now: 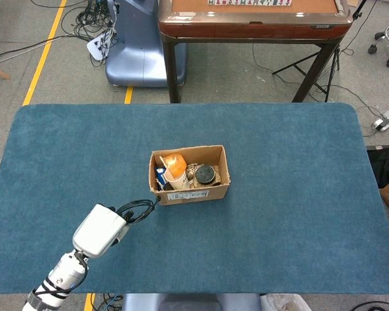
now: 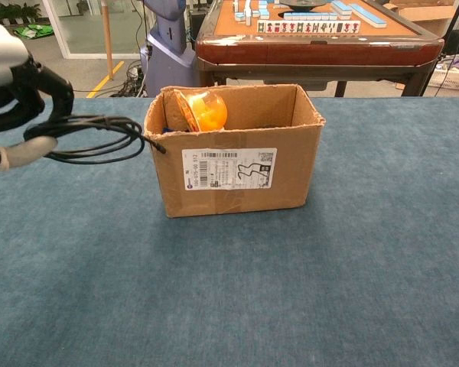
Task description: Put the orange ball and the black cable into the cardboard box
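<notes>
While left hand grips black cable, raised beside cardboard box.

1 cardboard box, 1 orange ball, 1 black cable, 1 hand, 1 blue table

Unreadable printed label on cardboard box

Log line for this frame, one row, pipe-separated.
left hand: holds black cable lifted off table, beside cardboard box | orange ball: in box | right hand: not in view | cable not yet in box
</notes>
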Robot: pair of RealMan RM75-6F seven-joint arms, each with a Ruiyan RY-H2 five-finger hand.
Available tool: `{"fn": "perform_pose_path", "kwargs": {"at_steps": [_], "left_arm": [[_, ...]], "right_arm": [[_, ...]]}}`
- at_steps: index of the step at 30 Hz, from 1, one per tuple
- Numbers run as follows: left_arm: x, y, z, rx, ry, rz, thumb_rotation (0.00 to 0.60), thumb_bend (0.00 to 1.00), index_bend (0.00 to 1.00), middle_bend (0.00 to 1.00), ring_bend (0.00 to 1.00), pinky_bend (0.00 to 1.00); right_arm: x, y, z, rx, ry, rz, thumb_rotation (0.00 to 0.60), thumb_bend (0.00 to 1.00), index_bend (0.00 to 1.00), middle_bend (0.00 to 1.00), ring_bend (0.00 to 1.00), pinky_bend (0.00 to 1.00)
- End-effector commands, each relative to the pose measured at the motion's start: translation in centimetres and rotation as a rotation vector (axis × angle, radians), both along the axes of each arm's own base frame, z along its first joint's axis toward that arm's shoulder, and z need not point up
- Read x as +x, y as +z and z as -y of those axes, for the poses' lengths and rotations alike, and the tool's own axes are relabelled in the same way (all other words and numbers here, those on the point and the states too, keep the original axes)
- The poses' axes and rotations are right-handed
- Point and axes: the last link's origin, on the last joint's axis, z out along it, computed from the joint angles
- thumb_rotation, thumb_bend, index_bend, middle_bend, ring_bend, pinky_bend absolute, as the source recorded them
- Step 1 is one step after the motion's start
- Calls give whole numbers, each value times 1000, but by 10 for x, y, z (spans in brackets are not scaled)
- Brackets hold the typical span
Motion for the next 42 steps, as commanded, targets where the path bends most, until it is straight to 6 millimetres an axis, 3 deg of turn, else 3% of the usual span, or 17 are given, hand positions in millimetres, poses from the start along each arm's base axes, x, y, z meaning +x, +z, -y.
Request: {"fn": "perform_pose_path", "kwargs": {"at_steps": [1,10,23,31,42], "left_arm": [[9,8,0,7,-13,33,600,458,640,845,804,947],[40,9,-13,-56,-60,129,600,458,639,844,804,947],[82,-27,-51,-81,-115,119,600,458,639,844,802,947],[93,-38,-66,-61,-111,120,600,457,639,843,801,946],[93,-52,-84,-43,-78,81,600,456,635,842,800,946]], "right_arm": [[0,-1,1,4,-1,-1,600,98,254,365,292,287],[1,-5,3,26,1,-10,600,98,254,365,291,286],[1,-5,2,28,4,-7,600,98,254,365,292,287],[1,-5,2,31,6,-6,600,98,254,365,292,287],[1,-5,2,33,7,-6,600,98,254,365,292,287]]}}
